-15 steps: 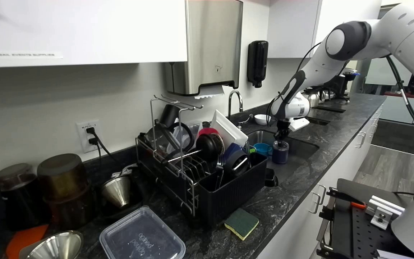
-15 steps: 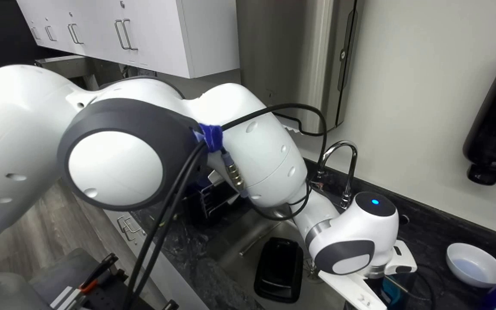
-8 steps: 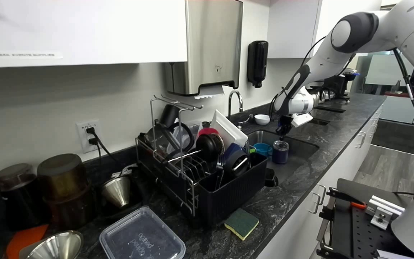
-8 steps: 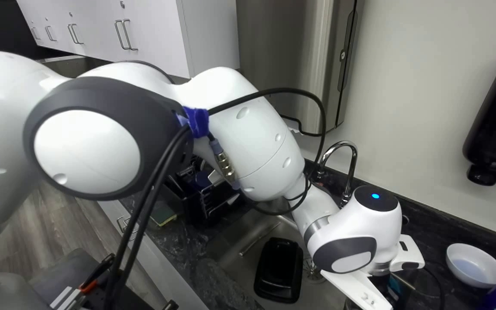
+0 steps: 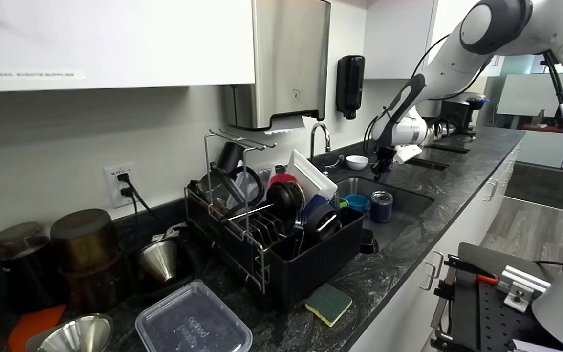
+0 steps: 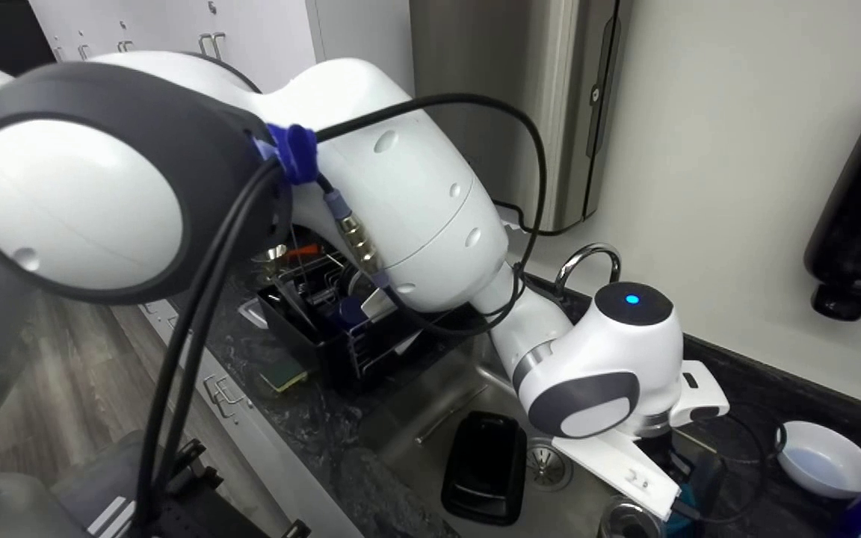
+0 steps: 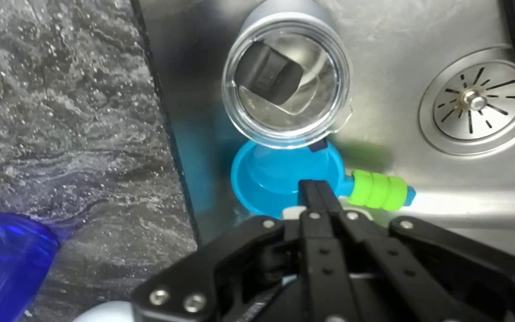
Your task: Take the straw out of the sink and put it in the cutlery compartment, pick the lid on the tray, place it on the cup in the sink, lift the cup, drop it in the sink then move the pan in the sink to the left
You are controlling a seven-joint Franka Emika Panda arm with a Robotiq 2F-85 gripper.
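Sink [image 7: 387,80]: one, steel, let into the dark bench [image 7: 69,112]. Cup [image 5: 380,213]: one, dark blue, upright in the sink, near the end edge farthest from the rack [image 5: 232,259]; clear lid [image 7: 286,85], dark slider, seated on its mouth. Blue vessel [image 7: 280,172]: one, round, green handle [image 7: 379,190], in the sink just beside the cup, toward the wall-side corner. Black dish [image 6: 484,471]: one, in the sink, beside the drain [image 7: 472,100]. Which of these two is the task's pan: cannot tell. Jaws: one pair, tips pressed together, nothing between them; raised over the sink, above the blue vessel's rim in the wrist view, apart from the cup. Bench: white bowl [image 5: 357,162] by the wall edge; blue bottle [image 7: 7,273] off the sink's end edge; rack beside the sink's opposite end, fork [image 5: 299,221] in its front bin [image 5: 315,274].
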